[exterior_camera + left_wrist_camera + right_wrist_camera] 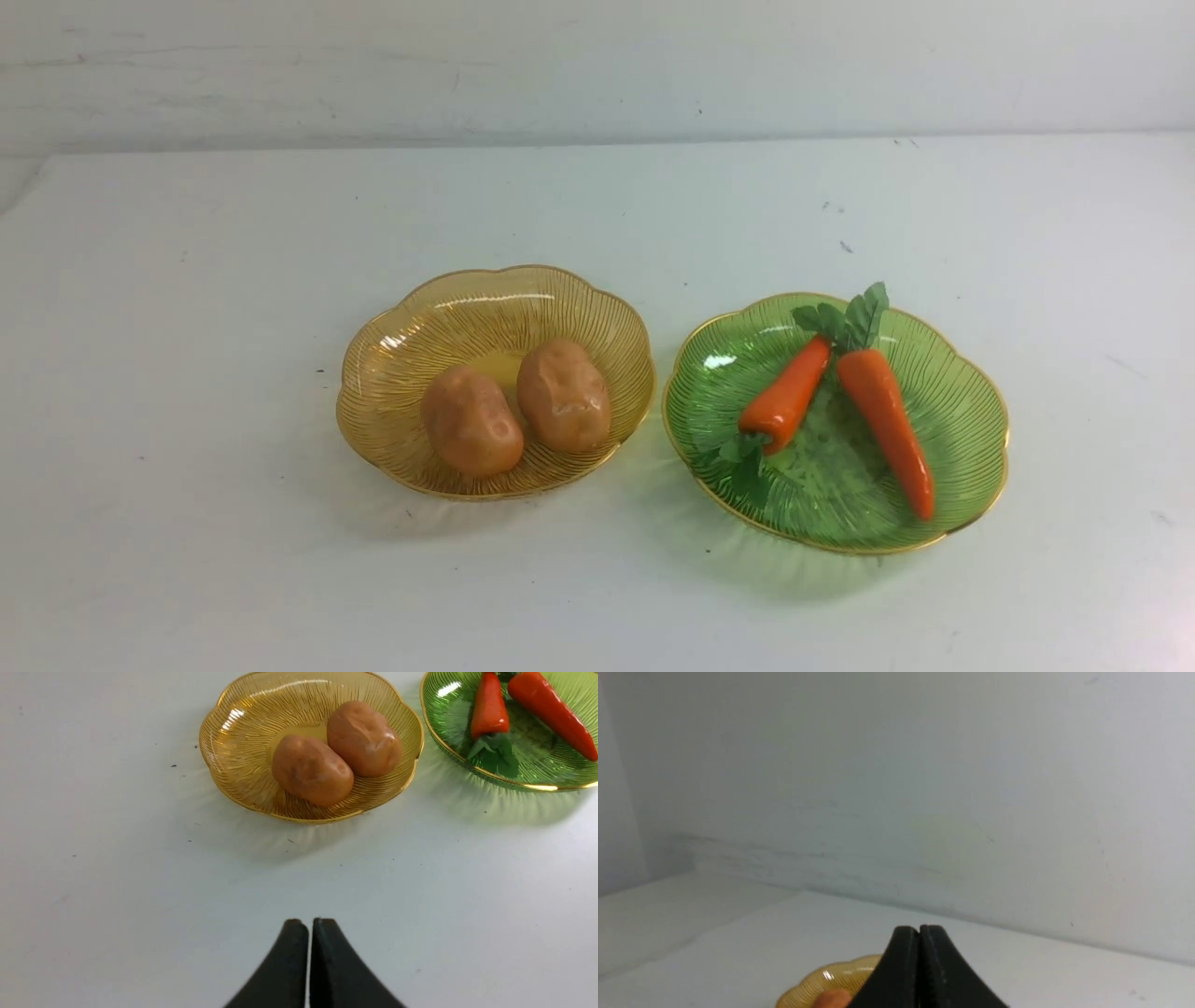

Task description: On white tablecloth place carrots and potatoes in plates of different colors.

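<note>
2 potatoes [471,420] lie in the amber plate [392,336], 2 carrots [882,411] in the green plate [966,411], so left gripper [309,921] and right gripper [919,927] (jaws together, empty) should retreat without nudging rims.

On the tablecloth [187,392], left plate [387,373] holds both potatoes [471,422] side by side, right plate [966,411] just beside it holds both carrots [882,411], lying opposite ways.

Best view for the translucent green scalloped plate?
Front view: the translucent green scalloped plate shows whole, rim included. Left wrist view crops it at the frame edge. Right wrist view misses it.
</note>
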Action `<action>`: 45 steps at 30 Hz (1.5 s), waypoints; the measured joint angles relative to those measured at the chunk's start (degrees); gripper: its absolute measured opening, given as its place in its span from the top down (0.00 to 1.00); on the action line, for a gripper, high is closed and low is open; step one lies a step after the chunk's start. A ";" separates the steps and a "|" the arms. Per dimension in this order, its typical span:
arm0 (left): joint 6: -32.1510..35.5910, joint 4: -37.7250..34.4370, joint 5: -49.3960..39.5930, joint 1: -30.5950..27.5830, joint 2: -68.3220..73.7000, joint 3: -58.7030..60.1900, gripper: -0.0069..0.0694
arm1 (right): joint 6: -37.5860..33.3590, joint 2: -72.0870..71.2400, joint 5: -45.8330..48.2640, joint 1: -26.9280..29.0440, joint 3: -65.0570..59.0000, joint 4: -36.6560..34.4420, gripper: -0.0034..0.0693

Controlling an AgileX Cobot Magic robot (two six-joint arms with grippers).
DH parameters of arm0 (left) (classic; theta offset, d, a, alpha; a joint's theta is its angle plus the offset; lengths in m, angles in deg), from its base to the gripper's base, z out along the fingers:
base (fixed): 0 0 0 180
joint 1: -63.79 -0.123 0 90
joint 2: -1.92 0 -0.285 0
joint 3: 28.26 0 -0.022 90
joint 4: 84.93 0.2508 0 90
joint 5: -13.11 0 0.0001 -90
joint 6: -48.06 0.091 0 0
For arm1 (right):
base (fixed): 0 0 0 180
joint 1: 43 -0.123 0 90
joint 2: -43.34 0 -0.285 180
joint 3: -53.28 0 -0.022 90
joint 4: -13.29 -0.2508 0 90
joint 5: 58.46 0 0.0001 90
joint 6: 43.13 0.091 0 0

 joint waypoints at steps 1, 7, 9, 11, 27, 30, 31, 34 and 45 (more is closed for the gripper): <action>0.00 -0.42 0.87 0.00 -1.37 1.47 0.91 | 0.19 -1.00 -0.89 0.00 -0.40 0.81 0.97; -2.21 -0.57 9.41 0.00 -15.59 9.93 0.91 | 0.39 -2.15 -2.23 0.00 -0.65 3.58 0.97; -3.06 -0.40 13.08 0.00 -19.50 12.97 0.91 | 0.39 -2.15 -2.18 0.00 -0.98 3.74 0.97; -3.33 -0.40 15.61 0.00 -22.03 14.56 0.91 | 0.39 -2.15 -2.18 0.00 -0.97 3.79 0.97; -3.44 -1.80 19.19 0.00 -26.14 17.09 0.91 | 0.39 -2.15 -2.18 0.00 -0.97 3.95 0.97; -3.44 -1.80 19.19 0.00 -26.14 17.09 0.91 | 0.39 -2.15 -2.18 0.00 -0.97 3.95 0.97; -3.44 -1.80 19.19 0.00 -26.14 17.09 0.91 | 0.39 -2.15 -2.18 0.00 -0.97 3.95 0.97; -3.44 -1.80 19.19 0.00 -26.14 17.09 0.91 | 0.39 -2.15 -2.18 0.00 -0.97 3.95 0.97; -2.23 -1.95 19.39 -0.07 -26.21 17.38 0.91 | 0.39 -2.15 -2.18 0.00 -0.97 3.95 0.97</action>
